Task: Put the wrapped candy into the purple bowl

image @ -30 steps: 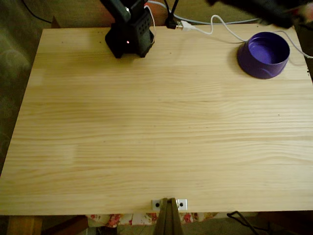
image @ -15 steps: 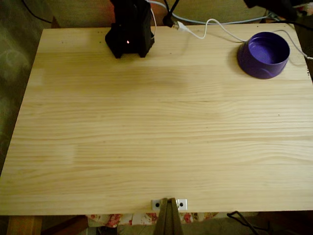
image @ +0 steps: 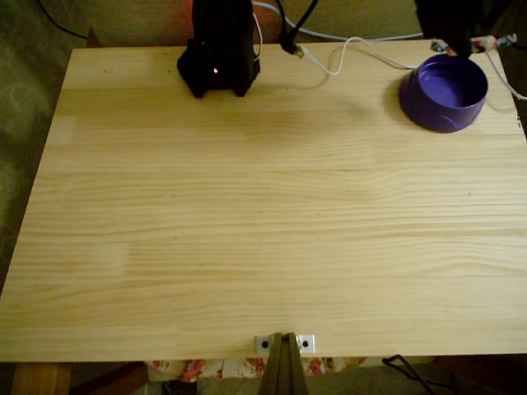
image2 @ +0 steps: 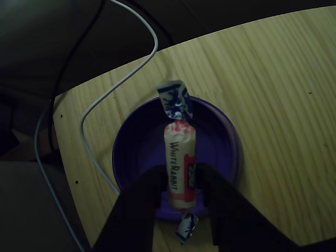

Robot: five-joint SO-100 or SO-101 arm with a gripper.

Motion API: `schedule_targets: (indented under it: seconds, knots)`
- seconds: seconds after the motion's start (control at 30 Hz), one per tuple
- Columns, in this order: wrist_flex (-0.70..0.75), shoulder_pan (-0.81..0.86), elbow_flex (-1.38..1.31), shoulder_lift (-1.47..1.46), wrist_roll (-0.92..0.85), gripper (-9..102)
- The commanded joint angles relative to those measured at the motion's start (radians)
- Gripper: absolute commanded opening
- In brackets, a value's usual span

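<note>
step in hand, by judgement: carry finished, release pending. next move calls for parting the fingers so the sweet drops inside the rim. small white-wrapped cylindrical candy (image2: 180,165) with red marks and twisted blue ends pinched crosswise at its lower half between the dark two-finger gripper (image2: 181,184), closed snugly on it. held upright at frame centre in the other view, directly above the hollow of the round deep purple plastic bowl (image2: 136,152). bowl at upper right in the fixed view (image: 445,111).
</note>
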Motion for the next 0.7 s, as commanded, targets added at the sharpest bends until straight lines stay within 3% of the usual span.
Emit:
schedule_targets:
  seconds: [0.0,0.2,0.67]
  knots:
    - [0.008,-0.009,-0.163,-0.034,0.009,0]
    - [0.006,-0.025,-0.209,-0.091,0.020,1]
    - [0.003,-0.021,-0.233,-0.104,0.023,16]
